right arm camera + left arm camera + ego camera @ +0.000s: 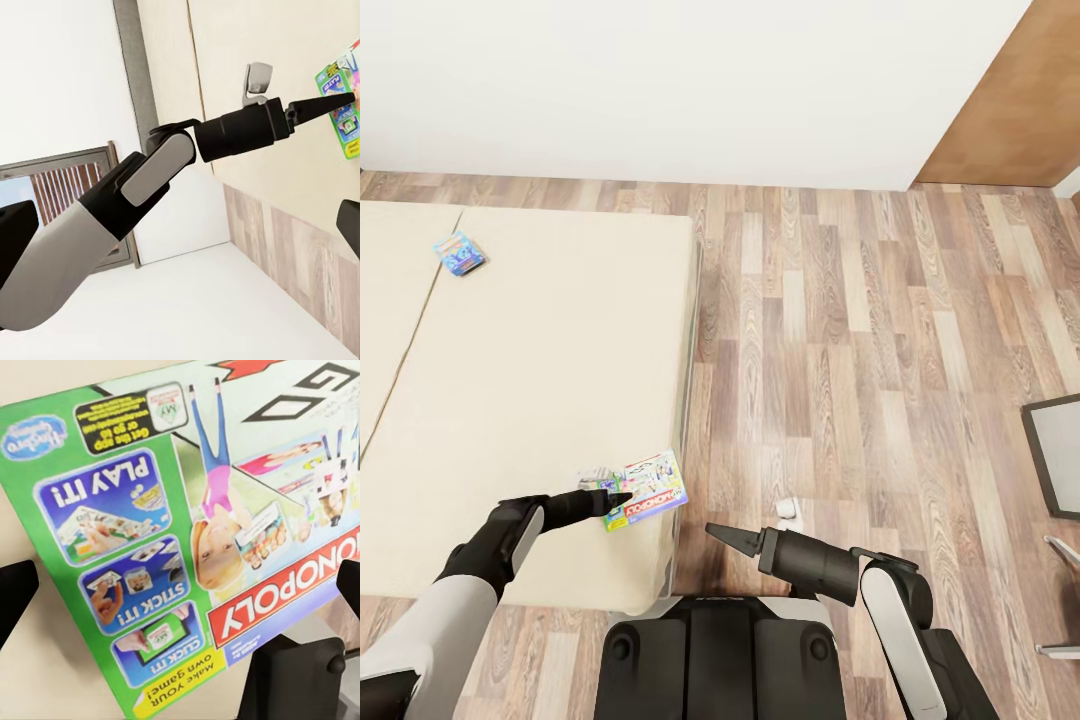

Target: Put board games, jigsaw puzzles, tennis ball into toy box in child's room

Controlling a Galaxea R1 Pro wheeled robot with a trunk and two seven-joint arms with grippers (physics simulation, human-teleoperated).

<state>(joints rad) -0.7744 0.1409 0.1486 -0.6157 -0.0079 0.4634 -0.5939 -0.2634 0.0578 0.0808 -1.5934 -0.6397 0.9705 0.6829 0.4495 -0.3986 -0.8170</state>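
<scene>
A green-edged board game point(648, 488) with a Monopoly lid lies flat on the near right corner of the cream bed point(540, 400). My left gripper point(622, 497) hovers at its left edge, open. In the left wrist view the game's lid point(187, 532) spreads beneath the gripper point(180, 592), whose dark fingertips point(15, 600) stand wide apart with nothing held. A blue board game point(460, 253) rests far back on the bed's left part. My right gripper point(718, 532) hangs open over the floor beside the bed. The right wrist view catches the left arm point(225, 135) and the green game point(341, 112).
Brown plank floor point(860, 350) stretches right of the bed. A small white camera sits on my right arm's wrist. A dark-framed grey panel point(1057, 452) stands at the right edge. A white wall point(660, 80) and a wooden door point(1010, 110) close the back.
</scene>
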